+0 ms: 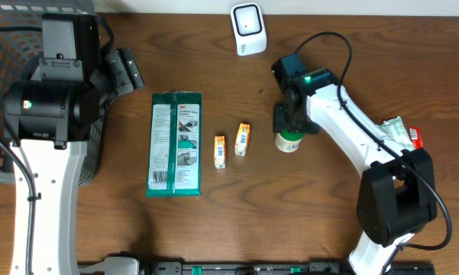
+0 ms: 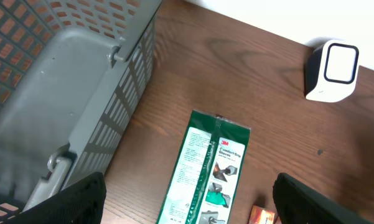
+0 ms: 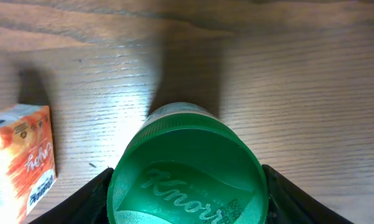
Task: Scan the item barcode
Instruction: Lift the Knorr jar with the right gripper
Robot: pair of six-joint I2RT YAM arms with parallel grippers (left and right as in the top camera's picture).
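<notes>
A small jar with a green Knorr lid (image 1: 289, 141) stands upright on the wooden table, right of centre. My right gripper (image 1: 289, 128) is down over it. In the right wrist view the lid (image 3: 187, 171) fills the space between the two black fingers (image 3: 90, 199), which lie against both of its sides, and my right gripper (image 3: 187, 190) is opening around the jar. No barcode shows on the jar. The white scanner (image 1: 247, 27) stands at the table's far edge. My left gripper (image 2: 190, 199) hangs open and empty above the table's left side.
A green and white glove pack (image 1: 176, 143) lies flat left of centre. Two small orange boxes (image 1: 220, 151) (image 1: 243, 139) stand between it and the jar. A grey mesh basket (image 1: 8, 46) fills the far left. More packets (image 1: 401, 131) lie at the right edge.
</notes>
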